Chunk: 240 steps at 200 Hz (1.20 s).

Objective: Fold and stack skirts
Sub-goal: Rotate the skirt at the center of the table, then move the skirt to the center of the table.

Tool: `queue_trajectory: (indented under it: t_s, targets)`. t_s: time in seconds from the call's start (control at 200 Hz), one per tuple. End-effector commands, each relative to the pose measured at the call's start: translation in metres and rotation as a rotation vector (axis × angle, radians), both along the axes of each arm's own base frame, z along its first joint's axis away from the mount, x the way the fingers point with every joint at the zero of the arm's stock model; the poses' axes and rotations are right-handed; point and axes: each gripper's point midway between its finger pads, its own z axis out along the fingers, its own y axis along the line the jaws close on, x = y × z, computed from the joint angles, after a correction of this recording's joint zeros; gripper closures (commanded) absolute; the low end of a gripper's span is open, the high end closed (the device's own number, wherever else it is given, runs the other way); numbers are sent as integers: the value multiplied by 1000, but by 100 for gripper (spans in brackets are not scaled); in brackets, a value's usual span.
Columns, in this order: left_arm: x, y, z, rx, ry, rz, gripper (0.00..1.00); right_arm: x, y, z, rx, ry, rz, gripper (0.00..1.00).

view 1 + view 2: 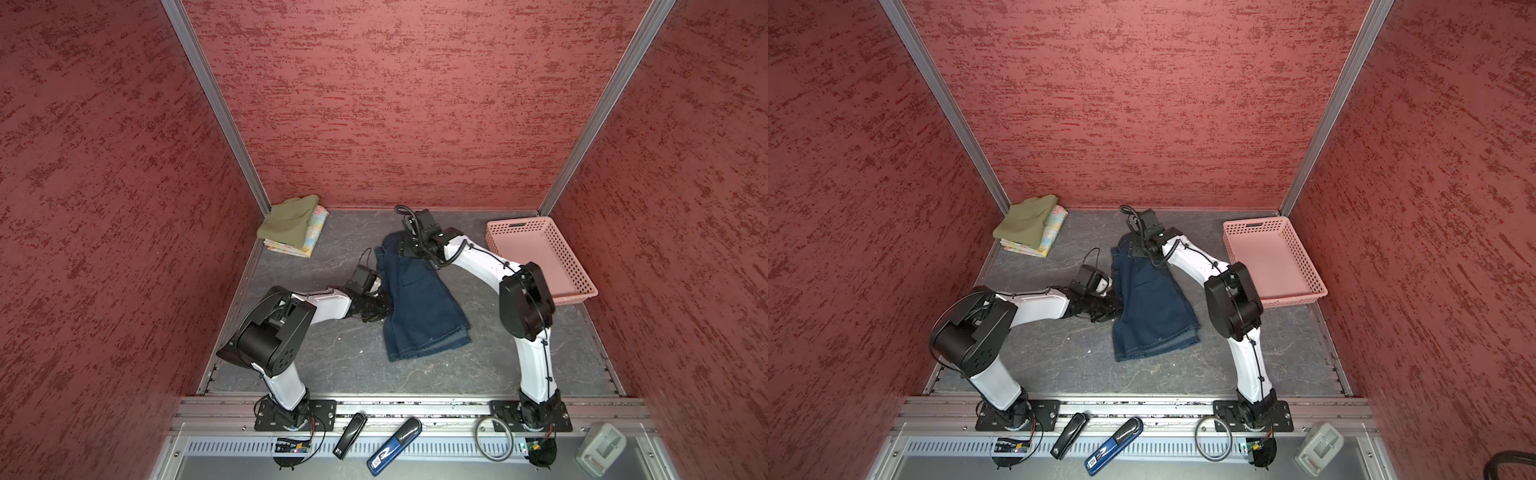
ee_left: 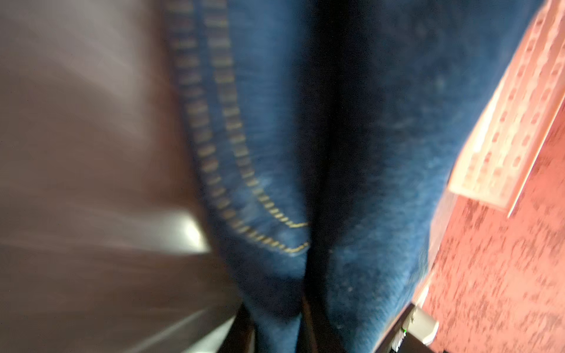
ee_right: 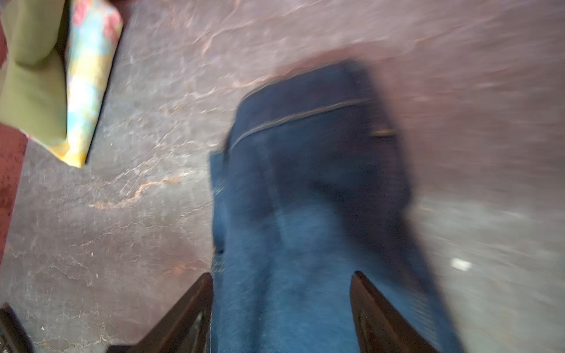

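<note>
Right wrist view: right gripper (image 3: 281, 284) wide, denim skirt (image 3: 305, 183) between its fingers (image 3: 192, 311).
Left gripper (image 2: 276, 318) narrow, pinching the denim's edge.

Heavy motion blur in parts. Dark-blue denim skirt (image 2: 367, 152) fills most of the frame. Twin rows of tan stitching curve along it and end at a deep, shadowed fold. Left gripper (image 2: 276, 333): two dark fingers (image 2: 241, 336), denim bunched narrow between them. Grey-brown tabletop (image 2: 76, 152) lies beside the cloth. Pink perforated plastic basket (image 2: 513, 122) sits past the skirt's far edge, next to a mottled red wall (image 2: 504, 275).
</note>
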Motion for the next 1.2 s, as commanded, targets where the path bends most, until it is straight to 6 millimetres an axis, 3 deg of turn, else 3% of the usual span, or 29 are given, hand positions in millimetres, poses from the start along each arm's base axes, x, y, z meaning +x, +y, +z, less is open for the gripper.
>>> queue_trajectory:
  t_s: [0.0,0.07,0.135,0.306,0.401,0.551,0.711,0.832,1.002,1.197]
  targets:
    - [-10,-36,-2,16,7,-39,65,-1,-40,65,50,-130,-46,26]
    - [-6,-45,7,15,-11,-59,59,-15,-61,74,27,-149,-55,24]
    - [-1,-35,20,7,-43,-45,53,-30,-76,79,-8,-165,-61,21]
    - [19,31,72,30,-161,44,39,-67,-96,75,-29,-169,-56,20]
    - [39,65,97,33,-218,113,33,-86,-101,66,-9,-153,-51,20]
    - [106,99,111,27,-282,204,31,-124,-111,48,41,-109,-66,20]
    - [188,81,98,4,-322,133,31,-167,-132,10,55,6,-151,20]
    - [225,76,82,-15,-324,121,33,-190,-142,-27,44,109,-207,20]
    - [228,81,69,-16,-297,117,38,-180,-130,-56,53,173,-192,19]
    - [202,126,90,33,-305,196,37,-121,-99,-65,-1,140,-89,19]
